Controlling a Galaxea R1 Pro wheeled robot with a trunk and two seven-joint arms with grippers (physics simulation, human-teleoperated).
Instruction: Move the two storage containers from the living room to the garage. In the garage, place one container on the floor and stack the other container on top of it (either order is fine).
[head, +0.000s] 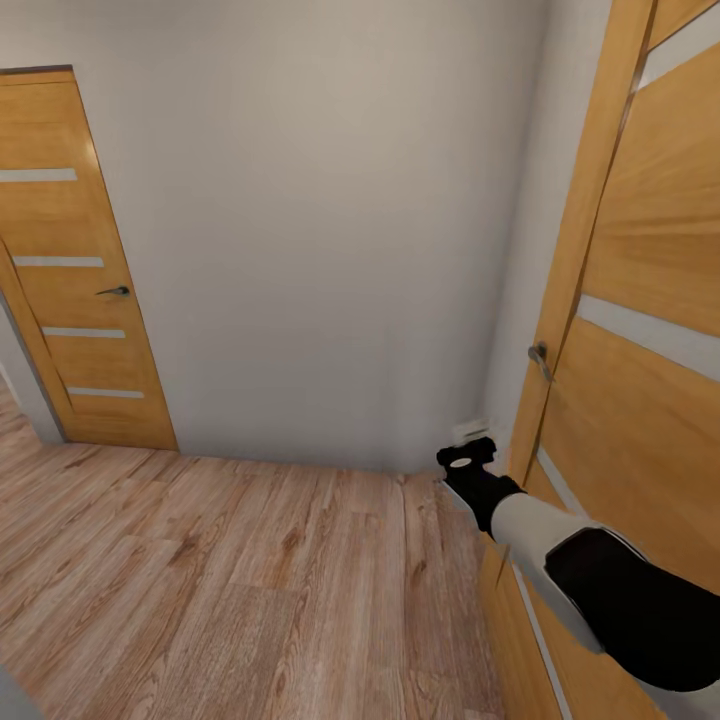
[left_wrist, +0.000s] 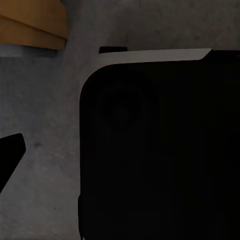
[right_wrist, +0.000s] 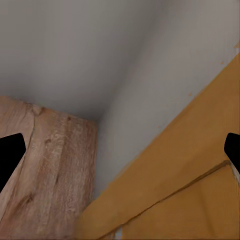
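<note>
Right arm (head: 600, 570) reaches forward, its fingers (right_wrist: 10, 155) spread wide apart.

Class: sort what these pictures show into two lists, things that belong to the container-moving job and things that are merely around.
Belonging to the job:
right tool, fingers spread, holding nothing

Merely around:
door with lever handle at the left
closed door close by the right arm
white wall
wood-plank flooring

You had soft, even light in the head view, no hard shadows; wall (head: 330, 230) faintly darker toward the corner. Edges bent, wide-angle style. Left wrist pic was dim, mostly black. Right wrist pic looked soft, slightly blurred.
</note>
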